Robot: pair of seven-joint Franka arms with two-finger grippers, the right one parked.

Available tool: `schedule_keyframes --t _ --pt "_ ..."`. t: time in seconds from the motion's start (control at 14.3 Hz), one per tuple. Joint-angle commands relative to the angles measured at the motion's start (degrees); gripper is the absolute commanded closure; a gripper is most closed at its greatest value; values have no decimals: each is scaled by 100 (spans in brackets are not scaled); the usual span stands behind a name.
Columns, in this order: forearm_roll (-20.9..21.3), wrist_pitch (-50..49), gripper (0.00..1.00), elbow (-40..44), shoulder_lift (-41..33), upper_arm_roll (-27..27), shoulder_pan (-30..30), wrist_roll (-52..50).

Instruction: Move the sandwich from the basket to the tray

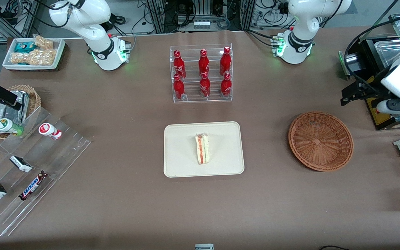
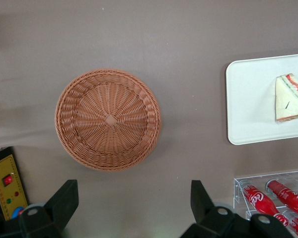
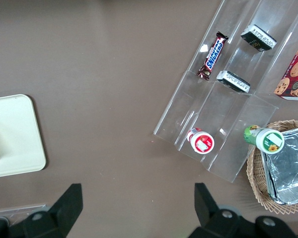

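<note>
The sandwich (image 1: 202, 148), a wrapped white wedge with red and green layers, lies on the cream tray (image 1: 179, 152) in the middle of the table. The reddish-brown basket (image 1: 321, 140) stands empty toward the working arm's end. My left gripper (image 1: 349, 93) is open and empty, raised above the table, farther from the front camera than the basket and apart from it. In the left wrist view the open gripper (image 2: 133, 191) hangs over bare table, with the empty basket (image 2: 108, 119), the tray (image 2: 248, 99) and the sandwich (image 2: 289, 98) all in sight.
A clear rack of red bottles (image 1: 202, 73) stands farther from the front camera than the tray. A black control box (image 1: 380, 104) sits beside my gripper. A clear stepped stand with snacks (image 1: 30, 166) and a paler basket with foil packets (image 1: 10, 107) lie toward the parked arm's end.
</note>
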Motion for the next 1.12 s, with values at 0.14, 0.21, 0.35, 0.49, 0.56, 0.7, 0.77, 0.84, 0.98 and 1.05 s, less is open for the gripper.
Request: schedule_keyframes --t 0.14,0.21,0.35,0.49,0.56,0.7,0.77,0.84,0.98,1.05 --pt "41 -58 0 20 40 147 -201 92" --pt "41 12 0 29 40 146 -201 92" --pt "137 39 0 29 23 155 -192 83" --pt "383 145 0 3 32 146 -200 57" --pt "383 145 0 -58 14 146 -192 57" --pt "349 145 0 -103 -12 146 -192 48" --pt "340 145 0 -103 -12 146 -192 48" --pt "331 136 0 -103 -12 146 -200 48" --pt "322 127 0 -112 -12 138 -235 39" --pt "313 119 0 -121 -12 120 -253 39"
